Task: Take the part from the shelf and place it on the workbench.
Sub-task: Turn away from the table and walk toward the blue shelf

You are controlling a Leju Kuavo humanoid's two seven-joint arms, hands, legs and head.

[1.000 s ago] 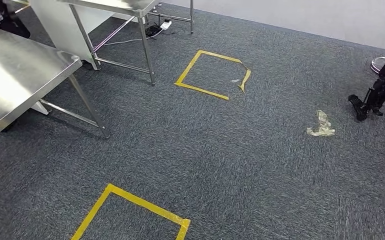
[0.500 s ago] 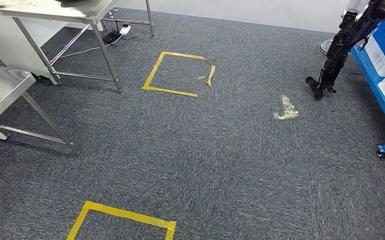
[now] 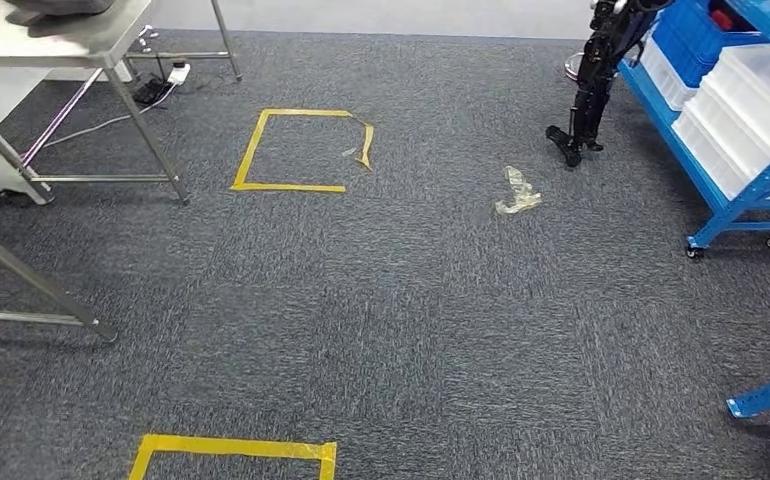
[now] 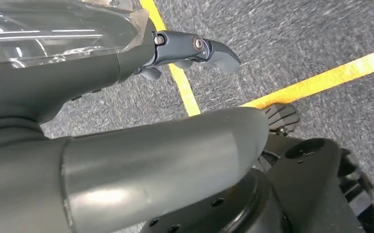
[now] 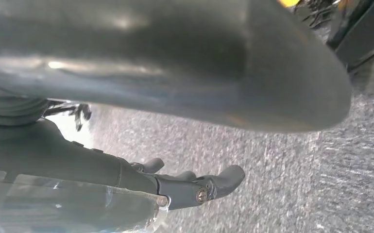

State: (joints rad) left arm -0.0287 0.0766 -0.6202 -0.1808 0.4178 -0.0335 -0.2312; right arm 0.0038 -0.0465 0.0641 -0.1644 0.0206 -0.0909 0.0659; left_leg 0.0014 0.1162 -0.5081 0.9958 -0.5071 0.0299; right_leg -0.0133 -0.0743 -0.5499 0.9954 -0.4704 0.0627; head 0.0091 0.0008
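Turning right, my view has swung: the steel tables (image 3: pixel 51 40) slide left and the blue shelf (image 3: pixel 751 120) comes in. I'm approaching, part unseen in the white bins (image 3: pixel 741 110). Left hand (image 4: pixel 195 48) and right hand (image 5: pixel 199 187) hang spread, empty. Next: face the shelf.

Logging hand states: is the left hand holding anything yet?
No. The left hand is empty, thumb and fingers apart with only carpet between them.
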